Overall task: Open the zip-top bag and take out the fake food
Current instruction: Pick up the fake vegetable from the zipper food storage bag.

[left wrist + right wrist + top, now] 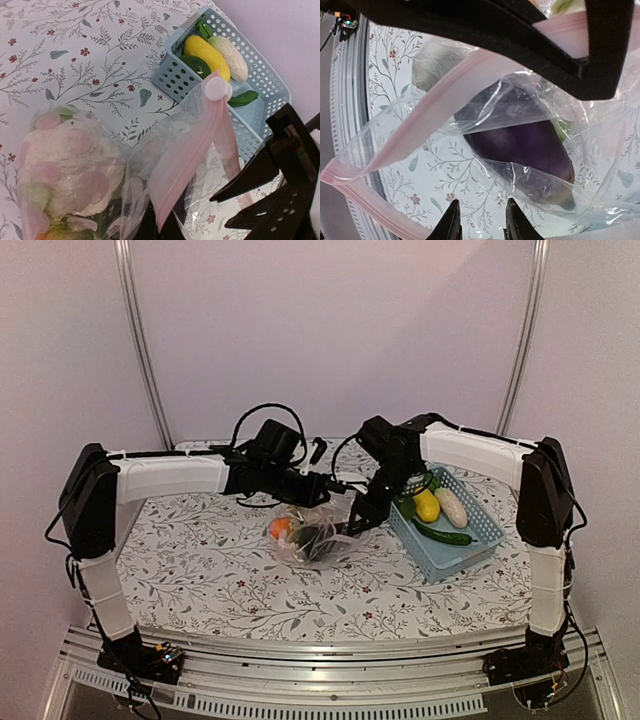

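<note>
Top: zip-top bag (pixel 305 537) at frame centre, its top pinched tight in left gripper (pixel 326 491); right gripper (pixel 352 527) at the bag's right edge.
Left wrist: pink zip strip (pixel 182 160) slanting from lower centre to upper right (toward the basket (pixel 172 80)).
Right wrist: fingers (pixel 451 222) narrowly apart at bottom; eggplant (pixel 525 140) inside the bag, long axis upper left to lower right.

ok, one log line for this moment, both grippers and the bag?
left gripper: shut on zip-top bag rim | right gripper: open, at bag mouth | eggplant: inside bag | basket: holds yellow piece, cucumber
</note>
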`<state>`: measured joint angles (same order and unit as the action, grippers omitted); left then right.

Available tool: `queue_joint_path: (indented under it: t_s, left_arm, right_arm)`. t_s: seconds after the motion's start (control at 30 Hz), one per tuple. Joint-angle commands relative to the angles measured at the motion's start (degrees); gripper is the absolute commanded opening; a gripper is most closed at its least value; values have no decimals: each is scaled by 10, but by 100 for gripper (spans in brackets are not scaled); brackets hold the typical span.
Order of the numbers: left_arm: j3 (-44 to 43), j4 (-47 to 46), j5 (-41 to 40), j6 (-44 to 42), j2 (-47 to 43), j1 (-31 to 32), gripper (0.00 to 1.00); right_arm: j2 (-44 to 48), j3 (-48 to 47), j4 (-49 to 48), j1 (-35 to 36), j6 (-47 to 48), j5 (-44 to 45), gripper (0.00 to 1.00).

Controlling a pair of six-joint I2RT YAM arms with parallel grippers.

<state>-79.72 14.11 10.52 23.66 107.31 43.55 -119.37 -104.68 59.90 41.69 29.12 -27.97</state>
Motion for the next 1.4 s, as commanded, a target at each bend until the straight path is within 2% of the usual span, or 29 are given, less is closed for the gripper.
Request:
queue_joint_path:
  t_s: [0.0, 0.2, 0.37, 0.5, 0.6, 0.7, 0.83, 0.97, 1.13, 1.37]
  left_arm:
    - [6, 12, 15, -8, 20, -1, 0]
    - [26, 6, 24, 2, 15, -15, 0]
    - [75, -87, 108, 1, 7, -32, 0]
    - [72, -89, 125, -44, 7, -24, 0]
    - [75, -91, 126, -69, -3, -15, 0]
    - [79, -97, 137, -80, -14, -9, 0]
    - [51, -40, 139, -111, -12, -11, 0]
    - [36, -21, 150, -111, -6, -22, 0]
    - [12, -3, 208, -116, 10, -50, 0]
    - [-18, 34, 279, -135, 37, -58, 0]
  right_arm:
    - [2, -16, -45, 9, 165, 34, 29]
    - [-2, 4, -121, 11, 211, 38, 21]
    - [-13, -4, -160, 12, 223, 24, 16]
    - [-16, -48, -114, 10, 173, -12, 21]
    - [-9, -96, -73, 10, 124, -25, 33]
    - [11, -97, -59, 10, 100, -38, 38]
    - [38, -68, -17, 12, 157, -44, 34]
    - [35, -56, 38, 24, 259, 4, 24]
    - [57, 17, -6, 50, 359, 73, 21]
    - [0, -28, -46, 70, 403, 159, 17]
